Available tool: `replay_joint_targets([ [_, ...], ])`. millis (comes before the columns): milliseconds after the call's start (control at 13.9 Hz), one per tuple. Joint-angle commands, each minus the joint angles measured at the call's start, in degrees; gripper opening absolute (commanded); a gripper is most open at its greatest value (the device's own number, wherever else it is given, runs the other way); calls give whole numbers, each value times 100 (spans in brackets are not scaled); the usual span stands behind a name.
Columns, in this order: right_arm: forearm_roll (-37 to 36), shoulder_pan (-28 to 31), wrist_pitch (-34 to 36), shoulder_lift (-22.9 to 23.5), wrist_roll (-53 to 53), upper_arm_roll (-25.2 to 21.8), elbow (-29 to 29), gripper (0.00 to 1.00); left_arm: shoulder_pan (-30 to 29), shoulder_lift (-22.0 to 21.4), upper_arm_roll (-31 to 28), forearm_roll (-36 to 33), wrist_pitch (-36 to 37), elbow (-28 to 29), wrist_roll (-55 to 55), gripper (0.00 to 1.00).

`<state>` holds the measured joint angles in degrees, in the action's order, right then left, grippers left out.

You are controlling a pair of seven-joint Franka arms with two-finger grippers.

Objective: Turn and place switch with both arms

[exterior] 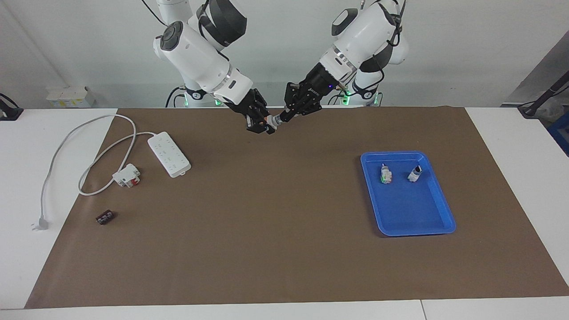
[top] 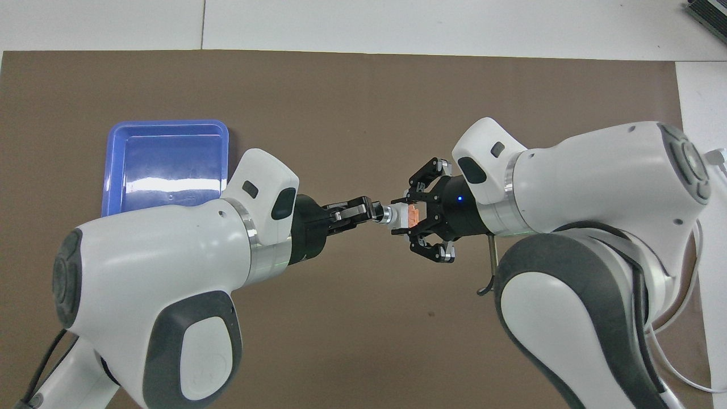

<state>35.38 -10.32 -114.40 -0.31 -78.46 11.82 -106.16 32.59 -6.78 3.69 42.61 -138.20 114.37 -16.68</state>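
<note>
The switch (top: 400,216) is up in the air over the brown mat (exterior: 284,249), above the part of it closest to the robots and about midway between the two arms. It lies roughly level, its orange-red block toward the right arm and its black-silver knob toward the left arm.

The right gripper (top: 410,217) has its fingers closed on the white body and orange-red end of the switch, the outer links splayed to either side. The left gripper (top: 374,210) meets it from the other end, its fingers pinched shut on the knob. Both arms slope down from their bases toward this meeting point, so the switch is held between them at once.

On the mat toward the left arm's end of the table sits a blue tray (exterior: 438,213). In it lie two small parts close together in the half nearer the robots: one with a green mark (exterior: 385,174) and one white and dark (exterior: 415,174).

Toward the right arm's end lies a white power strip (exterior: 169,154), its cord (exterior: 58,153) looping off the mat onto the white table (exterior: 26,249). A white-and-red block (exterior: 126,175) sits beside the strip, and a small dark piece (exterior: 105,217) lies farther from the robots than that block.
</note>
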Motion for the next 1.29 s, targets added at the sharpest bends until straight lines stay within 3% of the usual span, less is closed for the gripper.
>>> replay_joint_targets([
  [0,-31,4,-100,5,-126,49,-37,0,-85,10,-9,195,704,-187,1258,0],
  [647,-31,4,-100,-4,-126,49,-37,0,-314,-148,-27,107,2261,-196,3125,0],
  [1223,-40,4,-100,-13,-126,49,-37,0,-262,-148,0,116,2218,-214,3382,0],
])
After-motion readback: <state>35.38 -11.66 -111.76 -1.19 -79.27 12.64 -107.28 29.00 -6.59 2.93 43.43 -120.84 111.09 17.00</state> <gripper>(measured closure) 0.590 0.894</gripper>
